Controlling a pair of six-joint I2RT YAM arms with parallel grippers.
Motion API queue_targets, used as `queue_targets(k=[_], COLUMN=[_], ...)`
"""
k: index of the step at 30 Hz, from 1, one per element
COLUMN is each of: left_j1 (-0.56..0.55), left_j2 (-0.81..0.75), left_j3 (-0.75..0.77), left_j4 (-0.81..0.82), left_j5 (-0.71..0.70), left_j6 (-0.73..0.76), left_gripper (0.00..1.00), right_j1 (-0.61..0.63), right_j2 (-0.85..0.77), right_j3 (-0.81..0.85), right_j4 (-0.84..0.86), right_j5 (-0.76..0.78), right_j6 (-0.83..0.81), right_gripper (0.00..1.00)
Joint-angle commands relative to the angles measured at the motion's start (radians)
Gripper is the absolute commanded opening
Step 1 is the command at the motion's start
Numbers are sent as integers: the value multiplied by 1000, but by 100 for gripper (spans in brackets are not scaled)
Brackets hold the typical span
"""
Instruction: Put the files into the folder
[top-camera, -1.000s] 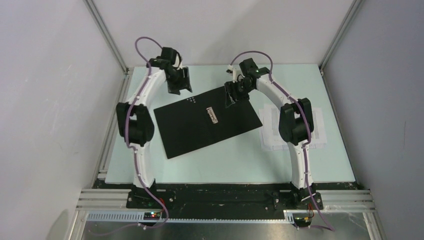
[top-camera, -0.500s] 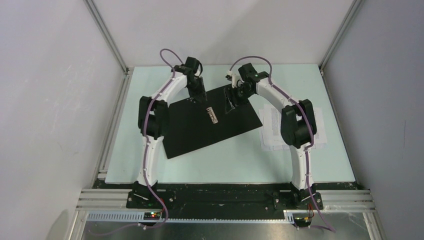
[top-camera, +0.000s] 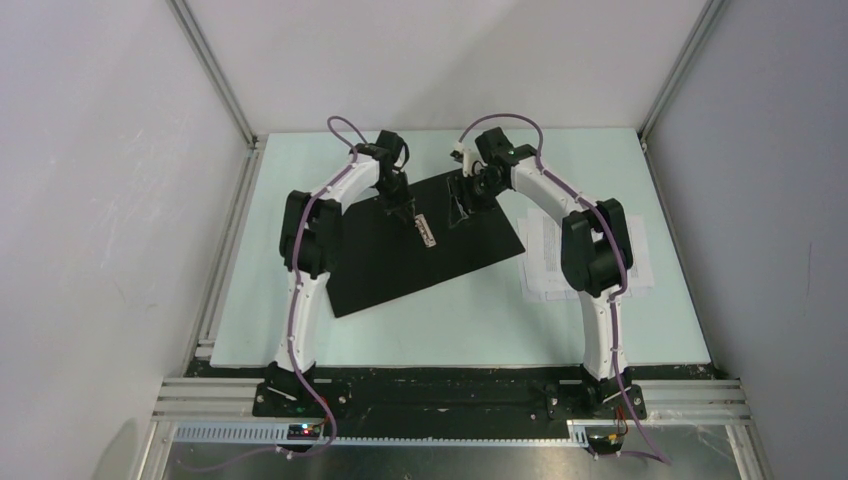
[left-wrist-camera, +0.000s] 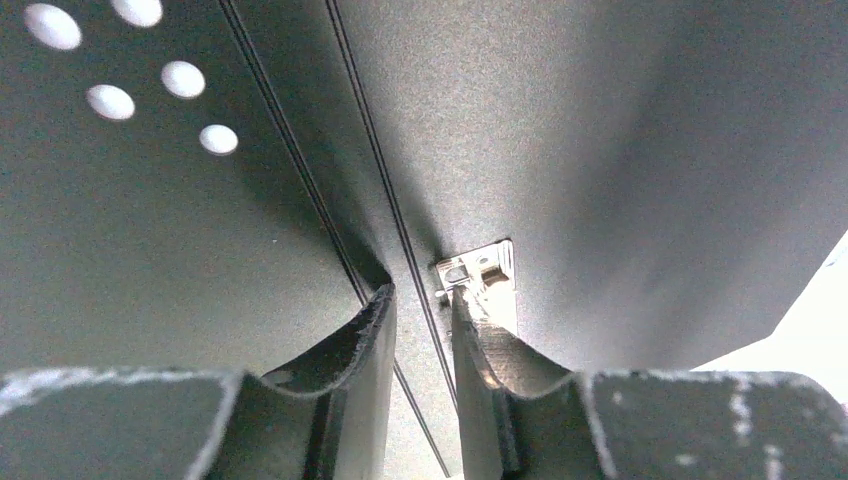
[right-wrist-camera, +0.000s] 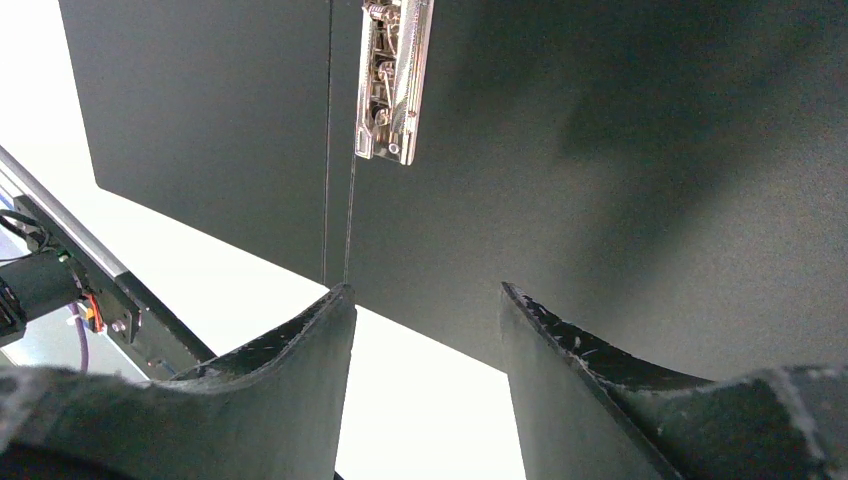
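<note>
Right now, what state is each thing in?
folder: open flat, black inside up.
metal clip: lying flat inside the folder.
files: stacked right of the folder, not in it.
left pincer: narrowly open, tips at the clip.
right pincer: open, over the folder's edge.

Left gripper (left-wrist-camera: 420, 295) narrowly parted, right gripper (right-wrist-camera: 425, 295) wider, both pointing downward.

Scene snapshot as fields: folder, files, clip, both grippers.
folder: open flat, black inside up, skewed on table
metal clip: by spine crease, mid-folder
files: on table right of folder, outside it, partly hidden by right arm
left gripper: low at clip's far end, jaws narrowly apart, nothing between
right gripper: open, over folder's far edge, empty
</note>
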Motion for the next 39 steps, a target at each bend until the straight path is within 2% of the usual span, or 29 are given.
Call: queue_targets(k=[1,6,10,16,19,22,28,39], left_j1=[-1,-1,-3,-3,-1,8,13,17], left_j2=[10,26,35,42,37,40,38,42], left_j3=[1,-4,-9,-15,-30,-45,-68,-112], left_j4=[20,32,33,32,32,35,40,40], left_j5=[50,48,33,49,63,101,120,155], left_j6=[-15,-18,-24,-43,-56,-79,-107,-151], left_gripper=[31,29,21,7,4,0,0,0], right_j1=[10,16,38,93,123,159,210,258], right_j2=[3,11,21,53,70,92,95,92], right_j3=[-5,-3,16,40,55,91,99,17], right_j4=[28,31,35,42,51,57,127,221], right_j5=[-15,-18,-21,-25,3,42,173,294], right_j6=[9,4,2,-10,-20,-40,-135,-211], right_gripper=[58,58,53,36,22,13,14,13])
